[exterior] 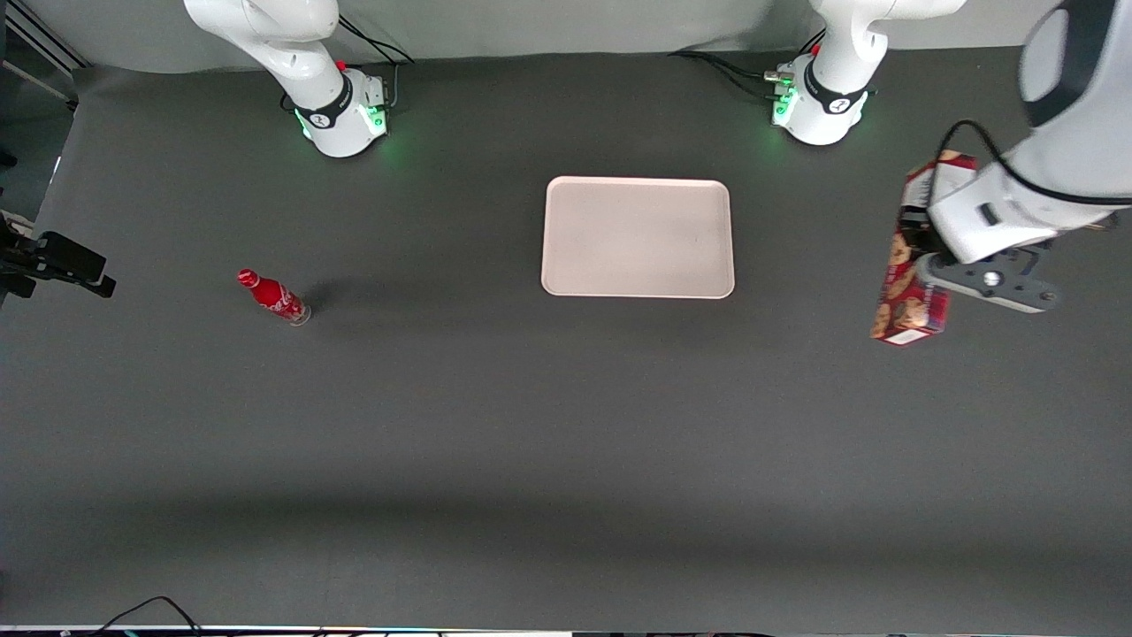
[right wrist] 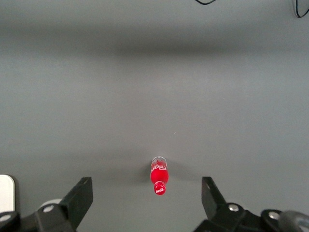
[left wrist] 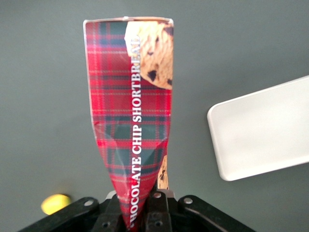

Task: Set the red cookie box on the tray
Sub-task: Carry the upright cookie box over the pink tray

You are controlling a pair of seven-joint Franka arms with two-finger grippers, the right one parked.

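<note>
While the gripper [exterior: 924,257] hangs above the table toward the working arm's end, its fingers are pinched on the cookie box [exterior: 913,257] and the cardboard is visibly creased and squeezed narrow where they bite. From the wrist camera the gripper [left wrist: 142,212] grips the middle of the box [left wrist: 133,111], which widens away from the fingers to its flat free end; the red plaid, a cookie picture and white lettering reading "chocolate chip shortbread" run along its length. Seen from the front, the box is held off the table, one end with a white label nearer the front camera, the other end farther off. A small yellow thing [left wrist: 55,203] shows on the table just beside the gripper body; I cannot tell what it is. The tray [exterior: 638,236] lies flat at the middle of the table, well apart from the box, and a rounded corner of the tray [left wrist: 263,130] shows from the wrist. A red bottle [exterior: 273,297] stands well away toward the parked arm's end; the parked arm's camera also sees the bottle [right wrist: 160,175] on the dark table [exterior: 531,442].
</note>
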